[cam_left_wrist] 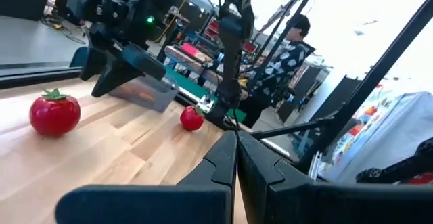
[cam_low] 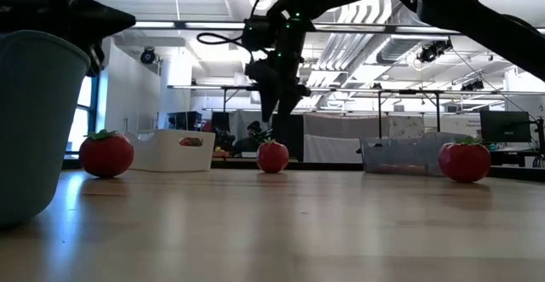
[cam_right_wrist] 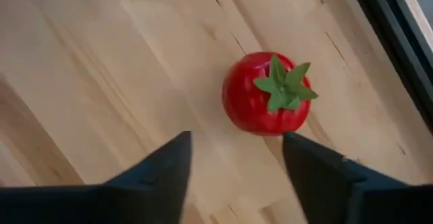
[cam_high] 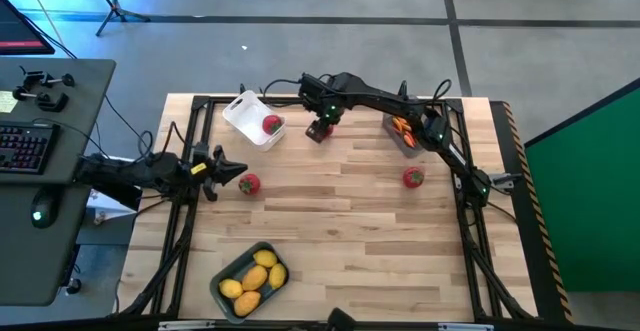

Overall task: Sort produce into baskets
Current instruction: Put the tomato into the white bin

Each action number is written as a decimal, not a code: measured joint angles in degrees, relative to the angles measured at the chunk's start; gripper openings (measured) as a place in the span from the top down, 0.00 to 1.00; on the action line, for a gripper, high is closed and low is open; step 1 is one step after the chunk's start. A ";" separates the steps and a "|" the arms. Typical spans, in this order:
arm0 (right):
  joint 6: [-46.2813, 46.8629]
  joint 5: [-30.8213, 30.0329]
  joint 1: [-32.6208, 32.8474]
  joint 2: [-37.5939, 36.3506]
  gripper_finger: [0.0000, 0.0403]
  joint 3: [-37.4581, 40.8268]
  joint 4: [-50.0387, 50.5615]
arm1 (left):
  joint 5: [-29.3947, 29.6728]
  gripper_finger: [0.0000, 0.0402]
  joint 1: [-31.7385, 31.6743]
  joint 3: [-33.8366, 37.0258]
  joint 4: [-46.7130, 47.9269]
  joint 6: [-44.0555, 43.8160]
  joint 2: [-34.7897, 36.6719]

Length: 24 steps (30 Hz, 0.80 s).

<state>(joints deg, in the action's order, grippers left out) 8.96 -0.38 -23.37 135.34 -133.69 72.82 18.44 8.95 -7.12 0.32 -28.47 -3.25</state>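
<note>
Right wrist view shows the right hand (cam_right_wrist: 233, 166) spread above a tomato (cam_right_wrist: 266, 95); centre it, descend, then pinch. Left hand (cam_left_wrist: 235, 158) pressed together.

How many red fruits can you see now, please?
4 red fruits: one in the white basket, one beside the left gripper, one below the right gripper, one on the table's right. More could be hidden.
</note>
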 joint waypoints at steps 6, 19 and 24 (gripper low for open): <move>1.60 3.61 -1.52 1.75 0.20 -0.09 -2.28 | 0.08 1.00 0.01 0.90 -2.01 -0.43 0.05; 4.00 7.74 -4.18 6.10 0.13 -0.02 -3.24 | 0.78 1.00 0.01 0.90 -1.88 -0.89 0.03; 4.13 7.30 -4.07 7.07 0.14 -0.02 -3.20 | 1.77 1.00 0.00 0.88 -1.84 -0.89 0.03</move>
<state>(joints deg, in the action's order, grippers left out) 13.08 6.92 -27.44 142.41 -133.71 69.62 20.21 8.96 -6.24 -1.52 -29.36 -3.22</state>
